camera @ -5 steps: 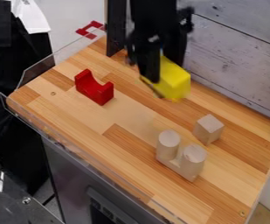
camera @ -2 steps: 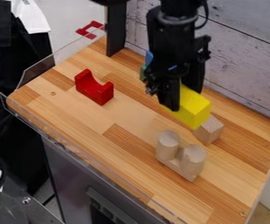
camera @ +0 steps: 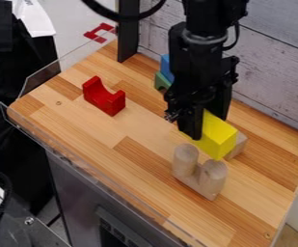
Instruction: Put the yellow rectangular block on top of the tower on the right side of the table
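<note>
Black claw (camera: 206, 126): closed around the yellow block, near finger pressed to its left side in the view, far finger mostly hidden behind it.
Yellow block (camera: 218, 138): in the claw's grip, lower end jutting past the fingertips, just behind the wooden tower and seemingly above the table.
Handling: probably light and stiff, in no danger of being crushed; its smooth-looking faces might let it slip or pivot if the pinch is loose.
Best hold: across two opposite long sides near the middle, leaving the underside free to land flat. The present hold looks nearer the upper end, so the jutting end may tip.
Wooden tower (camera: 212, 177): two round posts joined by a low base, upright; judged to be the tower meant.
Next move: carry the block out over both posts, level it, lower it gently and open only once both post tops bear it. Too low a path could knock a post over.
Plain wooden block (camera: 237, 148): on the table, partly hidden by the yellow one.
Green block (camera: 161, 82) and blue block (camera: 167, 67): beyond the claw, towards the wall (camera: 277, 67).
Red arch piece (camera: 104, 96): well apart on the table (camera: 144, 126), its hollow facing up.
</note>
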### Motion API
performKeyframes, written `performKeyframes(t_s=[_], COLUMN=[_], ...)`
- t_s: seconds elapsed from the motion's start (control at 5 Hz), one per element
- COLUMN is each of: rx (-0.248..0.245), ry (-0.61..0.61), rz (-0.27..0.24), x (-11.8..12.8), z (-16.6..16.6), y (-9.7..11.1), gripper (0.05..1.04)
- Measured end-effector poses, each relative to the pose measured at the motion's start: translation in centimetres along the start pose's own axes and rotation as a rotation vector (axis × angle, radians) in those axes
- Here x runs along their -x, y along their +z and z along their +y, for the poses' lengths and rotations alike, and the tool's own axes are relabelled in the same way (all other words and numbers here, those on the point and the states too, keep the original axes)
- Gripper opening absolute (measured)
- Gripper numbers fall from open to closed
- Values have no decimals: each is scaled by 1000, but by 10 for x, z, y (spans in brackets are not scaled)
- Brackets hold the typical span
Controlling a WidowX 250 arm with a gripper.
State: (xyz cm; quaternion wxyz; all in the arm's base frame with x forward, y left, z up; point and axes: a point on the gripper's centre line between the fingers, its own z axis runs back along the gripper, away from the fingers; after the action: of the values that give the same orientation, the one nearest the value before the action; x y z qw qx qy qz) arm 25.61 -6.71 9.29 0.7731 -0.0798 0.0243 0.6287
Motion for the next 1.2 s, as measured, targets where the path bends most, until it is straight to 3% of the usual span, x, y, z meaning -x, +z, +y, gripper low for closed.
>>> performKeyframes(t_s=[0.2, 0.6, 0.8, 1.2], rx=[-9, -92, -93, -62], ry=[17, 59, 75, 98], rz=[-10, -77, -100, -80], x=[3, 3, 5, 7], z=[4, 12, 12, 13], y=[0, -7, -8, -16], gripper=[557, 557, 557, 557])
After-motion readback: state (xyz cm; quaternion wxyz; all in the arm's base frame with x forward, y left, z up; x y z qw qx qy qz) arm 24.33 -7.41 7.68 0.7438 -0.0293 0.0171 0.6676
